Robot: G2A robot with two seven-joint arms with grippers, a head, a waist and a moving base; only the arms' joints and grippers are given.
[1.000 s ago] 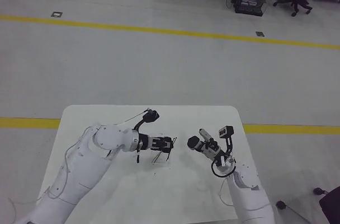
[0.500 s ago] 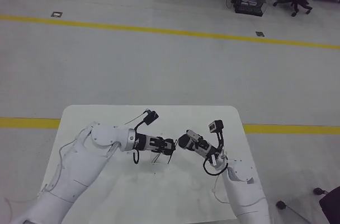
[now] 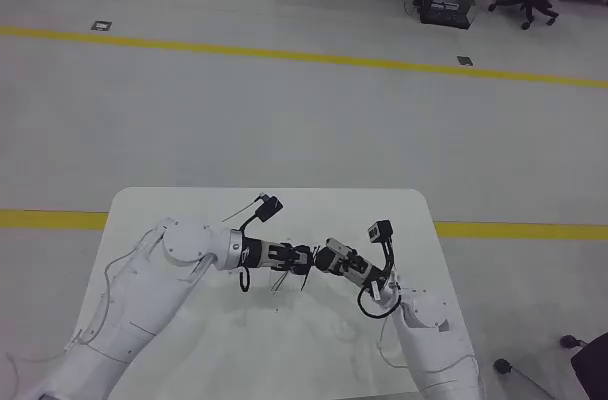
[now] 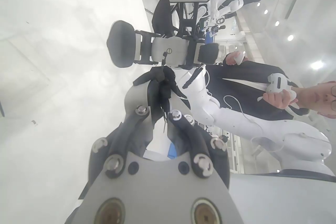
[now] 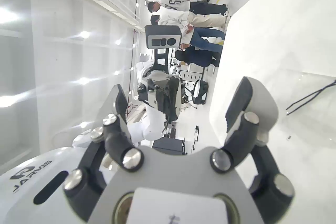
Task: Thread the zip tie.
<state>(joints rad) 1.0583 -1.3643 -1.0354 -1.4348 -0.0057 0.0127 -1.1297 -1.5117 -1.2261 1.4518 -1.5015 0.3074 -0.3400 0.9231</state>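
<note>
A black zip tie (image 4: 162,104) is pinched in my left gripper (image 4: 157,83), which is shut on it above the middle of the white table (image 3: 324,210). The tie's end sticks out past the fingertips toward my right gripper (image 4: 165,49). That gripper (image 5: 181,93) faces the left one (image 5: 168,96) head-on with its jaws wide open and nothing between them. From above, the left gripper (image 3: 300,258) and the right gripper (image 3: 324,258) stand almost tip to tip. I cannot tell whether the tie touches the right fingers (image 5: 119,104).
A few loose black zip ties (image 3: 284,283) lie on the table just below the left gripper, and they also show beside the right fingers as thin strands (image 5: 309,97). A person holding controllers stands behind the robot.
My right gripper has moved left across the table and closed the gap to the left gripper. The left gripper has edged slightly right, still holding the tie.
</note>
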